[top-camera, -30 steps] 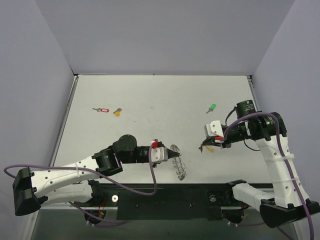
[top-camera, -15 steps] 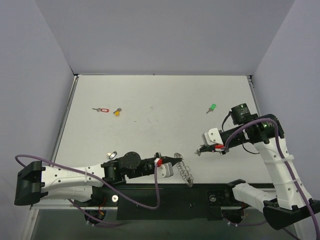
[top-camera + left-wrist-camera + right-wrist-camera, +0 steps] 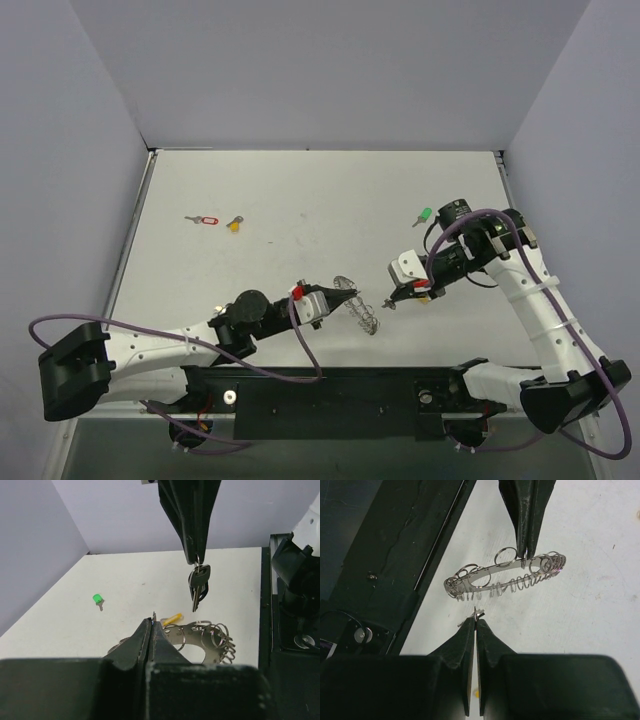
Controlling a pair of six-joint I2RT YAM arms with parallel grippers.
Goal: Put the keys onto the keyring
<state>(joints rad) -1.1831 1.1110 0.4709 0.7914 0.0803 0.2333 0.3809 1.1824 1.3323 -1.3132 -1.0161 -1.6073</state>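
My left gripper (image 3: 348, 296) is shut on a small ring of the keyring (image 3: 363, 314), a large silvery ring with many coiled loops, and holds it well above the table. In the left wrist view (image 3: 152, 622) the keyring (image 3: 212, 639) hangs past my shut fingertips. My right gripper (image 3: 392, 300) is shut on the ring of a black key (image 3: 198, 584), which dangles just right of the keyring. The right wrist view shows the keyring (image 3: 505, 574) edge-on in front of that gripper (image 3: 476, 618). A yellow key (image 3: 172, 618) lies behind the keyring. A green key (image 3: 424, 215) lies at the far right.
A red-tagged key (image 3: 206, 220) and an orange-yellow key (image 3: 235, 224) lie at the far left of the table. The black base rail (image 3: 330, 390) runs along the near edge. Purple walls enclose the table on three sides.
My left gripper has carried the keyring away from the near edge toward the right gripper. My right gripper has shifted left with the black key, so the two now nearly meet.
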